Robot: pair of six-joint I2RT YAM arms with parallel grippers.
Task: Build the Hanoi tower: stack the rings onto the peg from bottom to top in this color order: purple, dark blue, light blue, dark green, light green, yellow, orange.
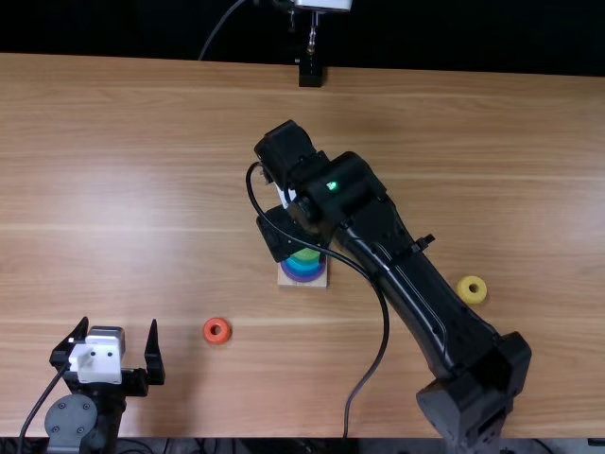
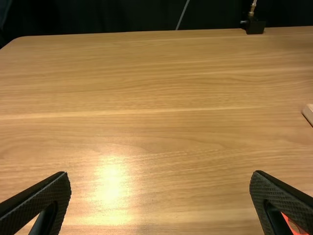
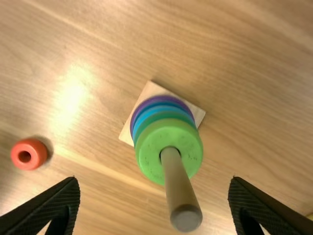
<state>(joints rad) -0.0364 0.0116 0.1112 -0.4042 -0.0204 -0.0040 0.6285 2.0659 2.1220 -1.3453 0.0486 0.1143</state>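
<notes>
While the right hand [image 1: 282, 234] gapes, stacked rings [image 3: 152, 155] lie beneath.

So the upright round wooden peg [image 3: 182, 196] on its pale square base [image 3: 152, 89] has purple [image 3: 161, 97], dark blue [image 3: 161, 103], light blue [image 3: 155, 110], dark green [image 3: 161, 117] and light green [image 3: 147, 159] rings stacked, bottom to top. Chunky orange ring [image 1: 208, 330] lies flat on the table [image 1: 142, 189] left of it, yellow ring [image 1: 462, 288] lies right.

You appear to be in a robotics lab: your left arm [image 1: 72, 421] and right arm [image 1: 421, 298], both black and jointed, stand at the near edge of a wooden table [image 1: 132, 170], a cable [image 1: 385, 331] loops beside the right one, and a fixture [image 1: 310, 74] stands against dark backing [image 1: 113, 28]
</notes>
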